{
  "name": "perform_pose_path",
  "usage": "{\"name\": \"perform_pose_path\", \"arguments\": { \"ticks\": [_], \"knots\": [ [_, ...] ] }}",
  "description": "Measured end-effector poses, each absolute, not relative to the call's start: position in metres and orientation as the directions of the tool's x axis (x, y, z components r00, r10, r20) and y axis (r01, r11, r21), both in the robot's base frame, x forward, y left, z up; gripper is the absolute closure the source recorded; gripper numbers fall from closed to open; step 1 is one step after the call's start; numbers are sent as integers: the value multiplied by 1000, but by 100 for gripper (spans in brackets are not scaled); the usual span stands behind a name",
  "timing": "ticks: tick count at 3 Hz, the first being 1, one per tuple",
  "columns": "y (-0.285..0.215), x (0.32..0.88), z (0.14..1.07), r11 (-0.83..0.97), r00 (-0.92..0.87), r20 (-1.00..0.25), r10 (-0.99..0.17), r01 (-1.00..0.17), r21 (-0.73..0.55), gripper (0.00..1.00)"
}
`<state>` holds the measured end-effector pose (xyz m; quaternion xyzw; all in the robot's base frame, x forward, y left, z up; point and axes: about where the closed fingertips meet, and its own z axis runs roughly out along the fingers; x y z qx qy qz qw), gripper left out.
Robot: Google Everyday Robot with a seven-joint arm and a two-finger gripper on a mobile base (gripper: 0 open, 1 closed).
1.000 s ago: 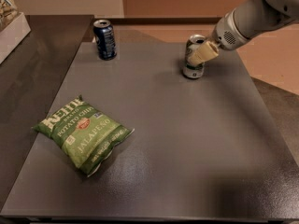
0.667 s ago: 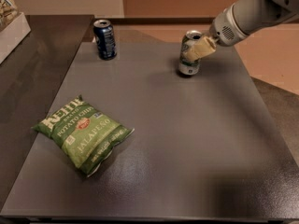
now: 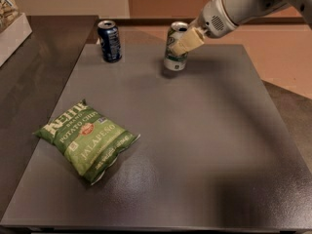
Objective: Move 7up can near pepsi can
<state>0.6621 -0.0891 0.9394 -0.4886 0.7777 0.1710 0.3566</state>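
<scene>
You've got a chip bag (image 3: 87, 141) lying front-left on the desk (image 3: 209, 135), well apart from both cans. The pepsi can (image 3: 109, 41) stands far-left, with the 7up can (image 3: 174, 60) upright near it, to its right. Your tool (image 3: 182, 43) is clamped on the 7up can's upper half.

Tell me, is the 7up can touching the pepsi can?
Apart. The camera view shows bare table between the 7up can and the pepsi can; the gripper clasps the 7up can's upper part.
</scene>
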Motion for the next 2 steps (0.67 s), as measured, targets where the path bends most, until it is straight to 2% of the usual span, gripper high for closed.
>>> {"name": "perform_pose_path", "arguments": {
  "ticks": [2],
  "knots": [
    [-29,676,943,380,-196,-718,-668,-919,-103,100]
  ]
}}
